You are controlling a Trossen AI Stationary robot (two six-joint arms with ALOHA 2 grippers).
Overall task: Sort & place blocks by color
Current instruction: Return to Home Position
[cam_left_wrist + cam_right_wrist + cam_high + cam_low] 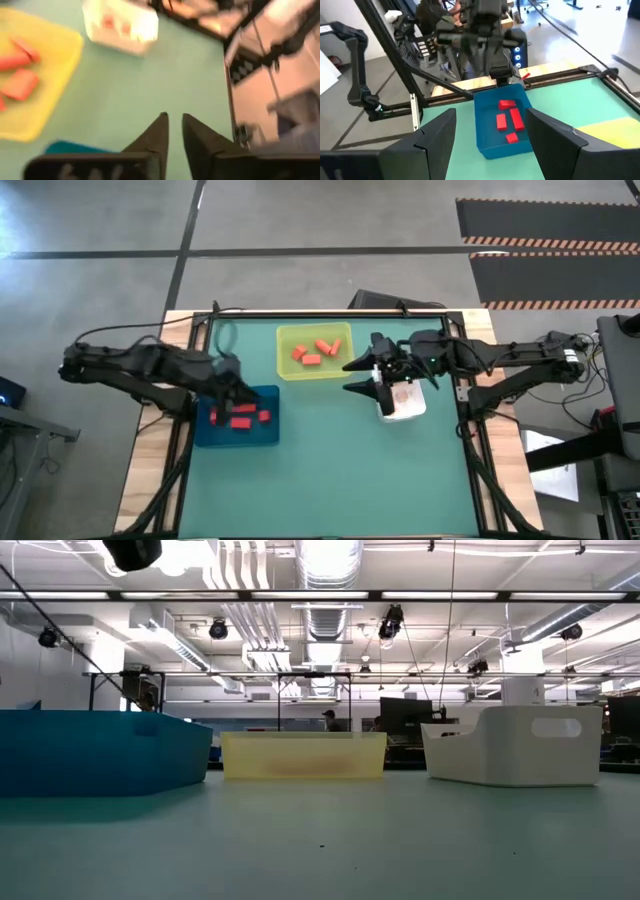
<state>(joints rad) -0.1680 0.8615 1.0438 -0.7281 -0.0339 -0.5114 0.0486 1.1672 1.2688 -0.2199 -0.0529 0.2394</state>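
Red rectangular blocks (240,417) lie in the smooth blue tray (265,436) by the worktop (340,470)'s left edge. Above it the left gripper (173,118) is clenched, empty; the right gripper (491,113), released, hangs beside the white tray (412,408).

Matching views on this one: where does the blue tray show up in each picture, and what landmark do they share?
High view: blue tray left of centre, under the left arm.
Low view: blue tray at far left.
Left wrist view: probably the blue sliver low in the picture.
Right wrist view: blue tray in the middle, red blocks inside.
Shared landmark: the yellow tray beside it, in all four.
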